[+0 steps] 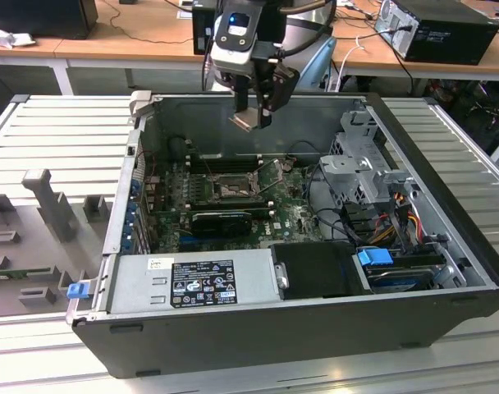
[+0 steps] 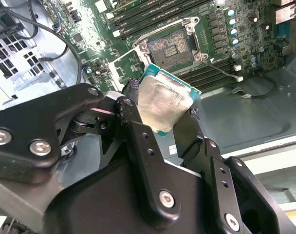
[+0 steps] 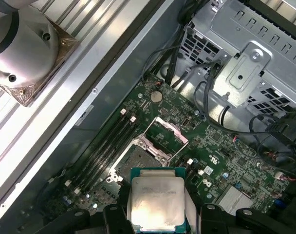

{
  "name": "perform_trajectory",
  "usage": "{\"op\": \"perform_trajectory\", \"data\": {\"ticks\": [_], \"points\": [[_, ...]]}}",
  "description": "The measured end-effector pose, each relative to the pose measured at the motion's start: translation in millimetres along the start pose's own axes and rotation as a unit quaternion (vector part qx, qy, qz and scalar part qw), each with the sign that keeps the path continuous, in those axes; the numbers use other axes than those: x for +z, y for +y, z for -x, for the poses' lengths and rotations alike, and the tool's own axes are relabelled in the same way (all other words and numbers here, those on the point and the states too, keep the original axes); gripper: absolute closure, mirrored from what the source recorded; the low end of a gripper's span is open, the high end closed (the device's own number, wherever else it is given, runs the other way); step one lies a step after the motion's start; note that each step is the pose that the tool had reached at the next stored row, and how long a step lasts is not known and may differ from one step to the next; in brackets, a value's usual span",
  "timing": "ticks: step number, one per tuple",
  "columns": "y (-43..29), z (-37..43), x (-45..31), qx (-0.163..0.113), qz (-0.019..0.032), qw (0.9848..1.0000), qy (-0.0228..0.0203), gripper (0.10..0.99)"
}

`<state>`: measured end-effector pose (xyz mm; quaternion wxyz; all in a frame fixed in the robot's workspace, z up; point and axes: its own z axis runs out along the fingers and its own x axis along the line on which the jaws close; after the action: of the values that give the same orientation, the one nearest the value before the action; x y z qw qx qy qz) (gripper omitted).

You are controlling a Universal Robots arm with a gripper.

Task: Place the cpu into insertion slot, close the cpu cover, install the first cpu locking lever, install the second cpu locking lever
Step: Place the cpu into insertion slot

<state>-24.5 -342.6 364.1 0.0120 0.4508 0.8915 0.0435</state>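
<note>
The gripper (image 1: pixel 253 116) clamps the cpu (image 2: pixel 165 105) by its edges above the open computer case (image 1: pixel 315 332). Below, the insertion slot (image 2: pixel 170 47) sits uncovered, its cpu cover (image 3: pixel 171 130) apparently swung up

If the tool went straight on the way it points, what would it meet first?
Probably the insertion slot or the board beside it: the tool, shut on the cpu, points down toward it with nothing between. Depth is unclear; the memory slots are possible.
</note>
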Motion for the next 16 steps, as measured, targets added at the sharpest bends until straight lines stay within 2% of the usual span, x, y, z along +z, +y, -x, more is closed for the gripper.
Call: {"op": "perform_trajectory", "data": {"ticks": [2,6,16], "points": [[-0.2,-0.1,0.4,0.020,0.0003,0.9998,-0.0018,0.561],[-2.7,-2.0,0.6,0.026,0.0004,0.9997,-0.0023,0.561],[-3.1,-2.2,1.8,0.039,0.0007,0.9992,-0.0035,0.561]]}}
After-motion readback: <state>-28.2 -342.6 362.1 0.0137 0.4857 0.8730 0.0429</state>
